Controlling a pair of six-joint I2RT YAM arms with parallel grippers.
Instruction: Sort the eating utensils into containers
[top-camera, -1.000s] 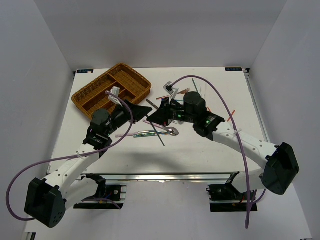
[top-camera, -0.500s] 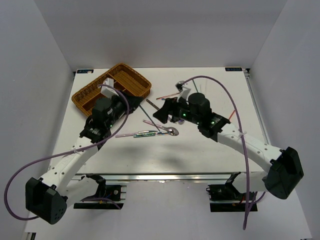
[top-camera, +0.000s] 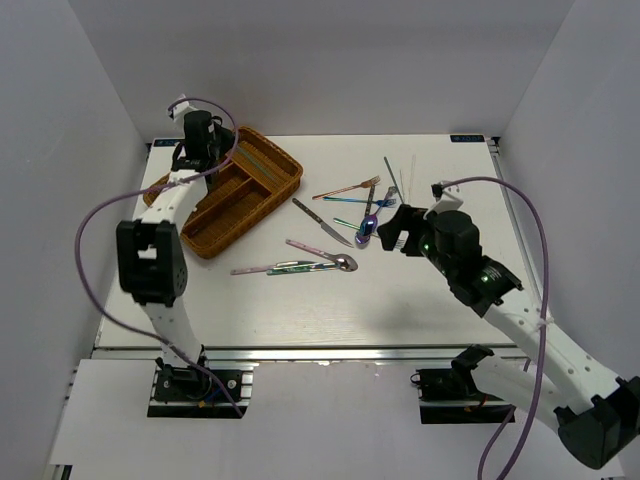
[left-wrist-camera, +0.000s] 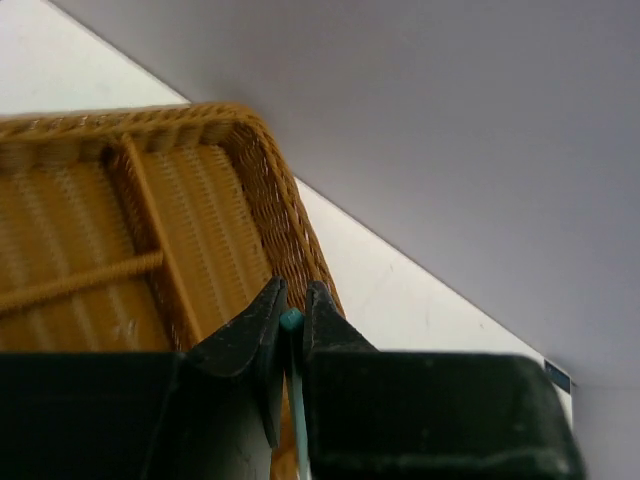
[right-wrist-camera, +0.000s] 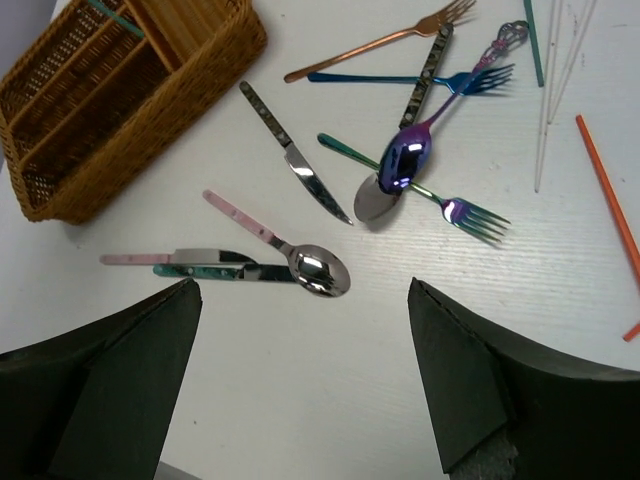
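- Left gripper (left-wrist-camera: 291, 300): jaws pinched almost together on the end of a thin teal stick (left-wrist-camera: 291, 321), held above the far corner of the tray (left-wrist-camera: 205, 215)
- Seen from the right wrist, the stick is a short green line slanting across the tray's far long compartment; whether its free end rests on the wicker I cannot tell
- Right gripper (right-wrist-camera: 302, 292): jaws spread wide with nothing between them, hovering over the table (right-wrist-camera: 330, 400), near the loose utensils and well apart from the tray
- Pink spoon (right-wrist-camera: 275, 245) lies just below that gripper in the wrist view, bowl toward the camera
- Pink-handled piece (right-wrist-camera: 135, 259) and green-handled piece (right-wrist-camera: 200, 272) lie side by side, their ends reaching the pink spoon's bowl
- Knife (right-wrist-camera: 300, 172) lies alone between the tray and the main cluster, touching neither
- Purple spoon (right-wrist-camera: 405, 158) sits on top of a silver spoon (right-wrist-camera: 368, 203) and crosses a green fork (right-wrist-camera: 465, 212)
- Blue fork (right-wrist-camera: 420, 78) and rose-gold fork (right-wrist-camera: 375, 42) lie just beyond, the blue one's tines touching the purple spoon's handle
- Red stick (right-wrist-camera: 605, 200) and pale sticks (right-wrist-camera: 548, 100) lie at the right of the cluster, apart from the forks
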